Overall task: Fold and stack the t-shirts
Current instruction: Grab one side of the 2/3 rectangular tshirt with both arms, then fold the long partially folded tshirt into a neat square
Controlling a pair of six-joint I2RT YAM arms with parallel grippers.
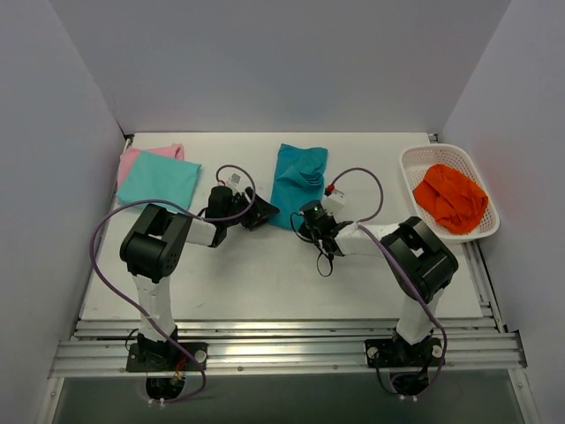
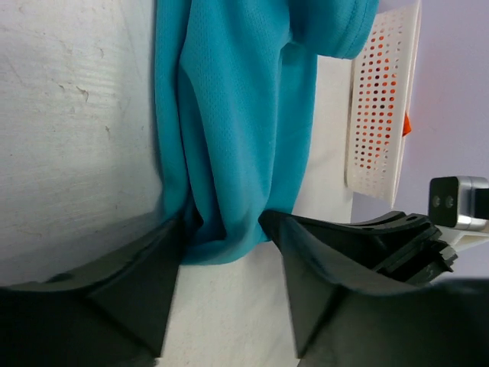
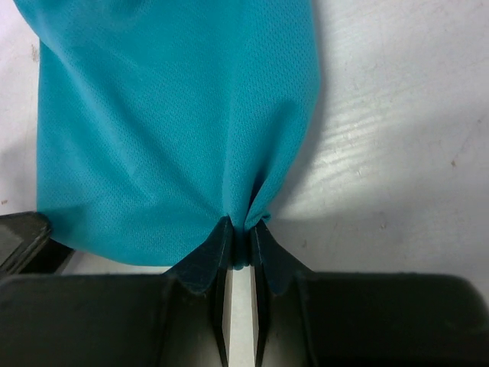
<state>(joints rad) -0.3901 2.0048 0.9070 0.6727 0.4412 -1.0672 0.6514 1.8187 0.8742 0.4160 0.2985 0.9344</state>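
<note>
**Top external view.** The deep teal t-shirt [image 1: 297, 184] lies mid-bench [image 1: 265, 283], its long axis running away from the arms. The left end effector [image 1: 252, 212] and right end effector [image 1: 311, 215] sit at the near hem, one at each corner. The aqua-mint t-shirt [image 1: 159, 179] overlies the pink t-shirt [image 1: 141, 157] at far left.

**Left wrist view.** The fingers stand apart, straddling the hem corner without clamping it.

**Right wrist view.** The fingers are pinched tight on a gathered fold of hem, a grip the top view cannot resolve. The cloth extends straight ahead.
</note>
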